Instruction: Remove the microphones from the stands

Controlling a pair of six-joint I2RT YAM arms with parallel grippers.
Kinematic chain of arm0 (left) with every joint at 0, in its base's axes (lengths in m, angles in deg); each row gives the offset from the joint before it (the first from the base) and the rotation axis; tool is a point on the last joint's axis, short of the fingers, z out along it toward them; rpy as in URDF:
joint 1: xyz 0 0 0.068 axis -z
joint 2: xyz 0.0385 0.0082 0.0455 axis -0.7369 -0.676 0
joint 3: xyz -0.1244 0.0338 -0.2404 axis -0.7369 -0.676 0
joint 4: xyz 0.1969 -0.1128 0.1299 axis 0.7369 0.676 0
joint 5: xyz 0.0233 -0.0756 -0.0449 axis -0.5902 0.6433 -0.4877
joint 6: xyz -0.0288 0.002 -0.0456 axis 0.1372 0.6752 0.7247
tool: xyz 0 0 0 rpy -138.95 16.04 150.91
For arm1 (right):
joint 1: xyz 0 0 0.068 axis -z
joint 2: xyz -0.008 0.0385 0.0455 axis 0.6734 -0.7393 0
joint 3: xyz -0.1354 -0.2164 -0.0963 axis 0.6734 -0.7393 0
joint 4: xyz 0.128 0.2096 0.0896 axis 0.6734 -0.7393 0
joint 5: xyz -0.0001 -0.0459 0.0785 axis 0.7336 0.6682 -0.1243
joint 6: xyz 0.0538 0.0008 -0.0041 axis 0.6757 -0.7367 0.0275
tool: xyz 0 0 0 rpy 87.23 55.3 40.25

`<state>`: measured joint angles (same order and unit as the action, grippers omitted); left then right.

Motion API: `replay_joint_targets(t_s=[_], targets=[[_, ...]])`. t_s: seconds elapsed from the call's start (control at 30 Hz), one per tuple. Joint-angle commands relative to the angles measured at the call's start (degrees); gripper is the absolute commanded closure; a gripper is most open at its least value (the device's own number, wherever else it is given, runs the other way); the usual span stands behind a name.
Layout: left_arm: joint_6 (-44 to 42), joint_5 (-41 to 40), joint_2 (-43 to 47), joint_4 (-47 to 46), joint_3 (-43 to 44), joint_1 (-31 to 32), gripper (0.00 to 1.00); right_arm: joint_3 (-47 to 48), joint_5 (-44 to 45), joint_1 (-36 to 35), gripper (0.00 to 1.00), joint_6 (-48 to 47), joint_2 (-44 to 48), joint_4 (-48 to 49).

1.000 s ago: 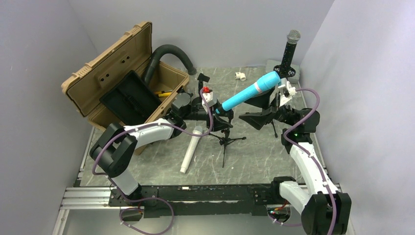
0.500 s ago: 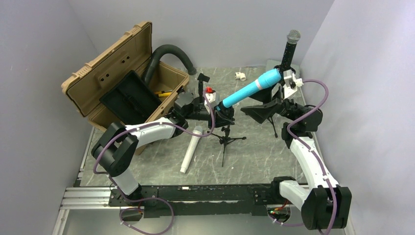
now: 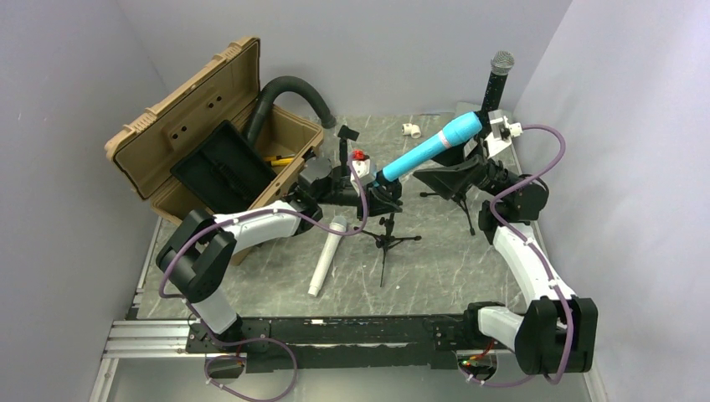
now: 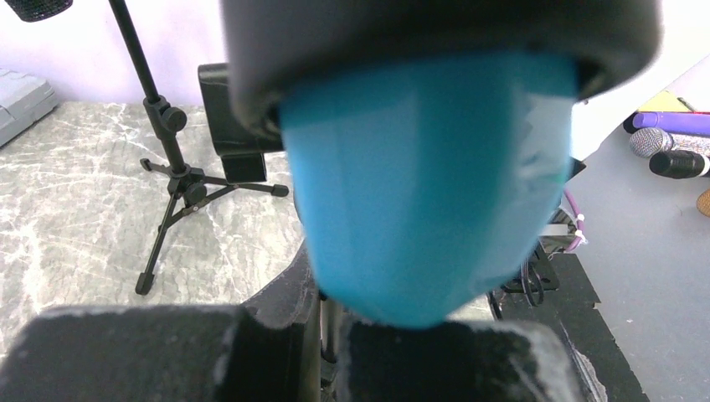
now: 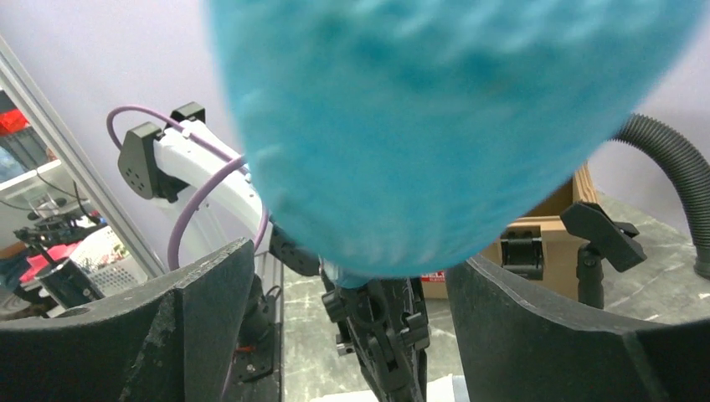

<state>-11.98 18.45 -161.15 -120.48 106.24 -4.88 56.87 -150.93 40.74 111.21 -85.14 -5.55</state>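
A blue microphone slants up to the right in the clip of a small black tripod stand at mid-table. My left gripper is shut on the stand just under the microphone's tail. In the left wrist view that blue tail fills the frame above the closed fingers, and a thin post sits between them. My right gripper is open at the microphone's head. In the right wrist view the fuzzy blue head hangs above the gap, with one finger on each side apart from it.
An open tan case with a black hose stands at the back left. A black microphone stands upright at the back right. A white microphone lies beside the tripod legs. Another tripod stand rises behind.
My left gripper has closed on the stand below the microphone. My right arm has risen and moved back toward the microphone's head, its jaws staying wide.
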Motion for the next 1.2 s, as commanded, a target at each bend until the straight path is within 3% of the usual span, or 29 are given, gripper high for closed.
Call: replay_joint_targets(t_s=[0.0, 0.17, 0.3, 0.47, 0.67, 1.17], targets=[[-3.13, -0.62, 0.93, 2.3, -1.03, 1.34, 1.0, 3.28, 2.1, -0.38, 0.16, 4.2, -1.43, 7.11], [-5.07, -1.22, 1.03, 3.64, -1.62, 2.01, 1.0, 4.54, 2.5, -0.73, 0.2, 5.98, -2.87, 9.21], [-5.48, -1.37, 0.93, 3.68, -1.95, 2.22, 1.0, 5.19, 2.51, -0.83, 0.33, 6.86, -3.55, 10.01], [-5.67, -1.53, 0.96, 2.58, -2.85, 2.24, 1.0, 5.2, 2.39, -0.88, 0.6, 6.2, -3.43, 9.48], [-4.07, -0.79, 0.89, -2.6, -5.65, 2.62, 1.0, 5.46, 1.9, -0.33, 1.0, 3.73, -2.02, 6.66], [-1.97, 0.6, -0.65, -10.32, -8.34, 3.12, 1.0, 9.06, -0.63, 1.32, 1.0, -3.28, 3.08, -3.75]])
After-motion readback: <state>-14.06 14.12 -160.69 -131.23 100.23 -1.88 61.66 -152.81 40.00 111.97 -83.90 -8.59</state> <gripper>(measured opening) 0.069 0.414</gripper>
